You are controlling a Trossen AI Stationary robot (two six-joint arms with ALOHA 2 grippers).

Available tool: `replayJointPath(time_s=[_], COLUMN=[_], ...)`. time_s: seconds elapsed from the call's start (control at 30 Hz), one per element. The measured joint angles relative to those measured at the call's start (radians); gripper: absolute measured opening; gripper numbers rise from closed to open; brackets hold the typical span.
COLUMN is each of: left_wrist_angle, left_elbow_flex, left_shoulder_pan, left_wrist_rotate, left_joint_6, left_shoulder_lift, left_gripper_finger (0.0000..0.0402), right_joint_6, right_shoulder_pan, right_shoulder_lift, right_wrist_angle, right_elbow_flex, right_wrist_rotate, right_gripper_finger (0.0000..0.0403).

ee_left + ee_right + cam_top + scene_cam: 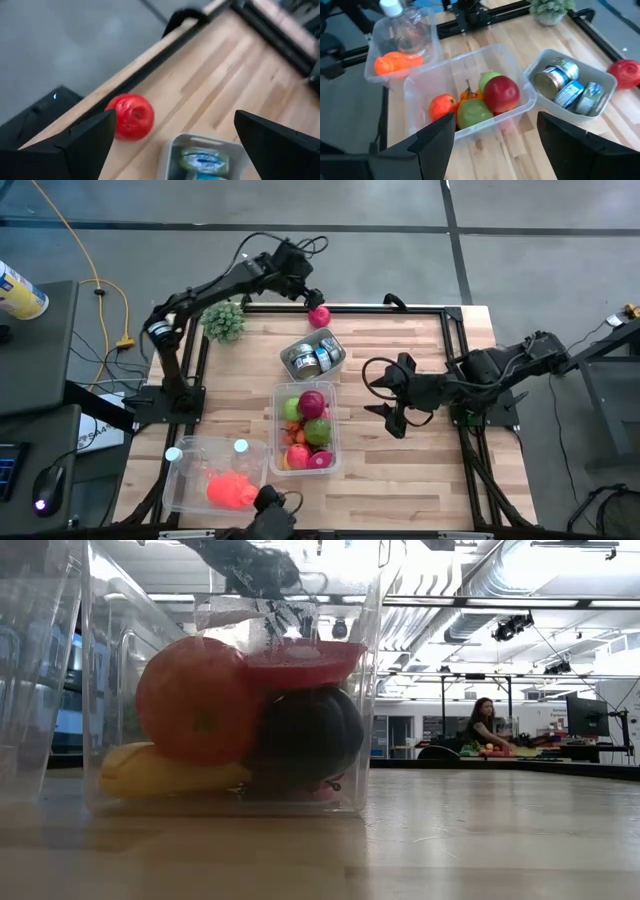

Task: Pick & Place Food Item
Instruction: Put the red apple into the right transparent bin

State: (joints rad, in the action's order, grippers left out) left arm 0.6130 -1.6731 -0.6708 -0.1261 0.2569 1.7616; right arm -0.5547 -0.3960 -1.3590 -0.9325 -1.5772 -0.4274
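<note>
Red apple [319,316] sits loose on the wooden surface [400,360] at the far edge, right by the black frame rail, just beyond the small bin of cans [313,357] and apart from it. Round thing, no long axis to line up with, so approach angle is free.

Left gripper [312,298] is the near one: hovering well above and slightly behind the apple, not yet close as far as the high view shows. In the left wrist view the apple [130,116] shows ahead, off toward one finger [75,145] rather than centred between the two. Left jaws spread wide, nothing held.

Judgement: the coming move turns on centring over the apple, then dropping. Rail is tight behind it, so the far finger has little room.

Right gripper [392,395] waits mid-surface, beside the clear fruit bin [308,427], well apart from the apple. Its jaws stand partly apart, empty. Right wrist view shows the fruit bin [465,107], the cans [568,87] and the apple [626,73] farther off.

Likely target is the fruit bin, between the cans and the near edge; cannot be sure.
</note>
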Motion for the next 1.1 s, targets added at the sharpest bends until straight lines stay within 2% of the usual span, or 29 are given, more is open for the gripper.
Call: replayJointPath(time_s=[0.1, 0.23, 0.3, 0.63, 0.83, 1.1], left_wrist_angle=[0.159, 0.306, 0.318, 0.288, 0.291, 0.303], left_elbow_flex=[-0.142, -0.306, -0.348, -0.365, -0.365, -0.365], left_shoulder_pan=[-0.01, -0.025, -0.031, -0.018, -0.016, -0.014], left_wrist_rotate=[-0.02, 0.046, 0.077, 0.08, 0.08, 0.07], left_joint_6=[-0.022, -0.024, -0.019, -0.073, -0.018, -0.018], left_shoulder_lift=[0.099, 0.222, 0.259, 0.315, 0.311, 0.31], left_gripper_finger=[0.0391, 0.0391, 0.0391, 0.0391, 0.0391, 0.0391], right_joint_6=[0.016, 0.036, 0.035, 0.004, 0.003, 0.013], right_shoulder_pan=[0.015, 0.04, 0.049, 0.052, 0.052, 0.052], right_shoulder_lift=[0.0, 0.0, 0.0, 0.001, 0.015, 0.022], right_wrist_angle=[0.0, -0.006, -0.018, -0.069, -0.082, -0.086], right_elbow_flex=[0.0, 0.0, 0.0, 0.0, 0.0, 0.0], right_wrist_rotate=[0.025, 0.062, 0.072, 0.087, 0.04, 0.037], right_gripper_finger=[0.027, 0.027, 0.027, 0.027, 0.027, 0.027])
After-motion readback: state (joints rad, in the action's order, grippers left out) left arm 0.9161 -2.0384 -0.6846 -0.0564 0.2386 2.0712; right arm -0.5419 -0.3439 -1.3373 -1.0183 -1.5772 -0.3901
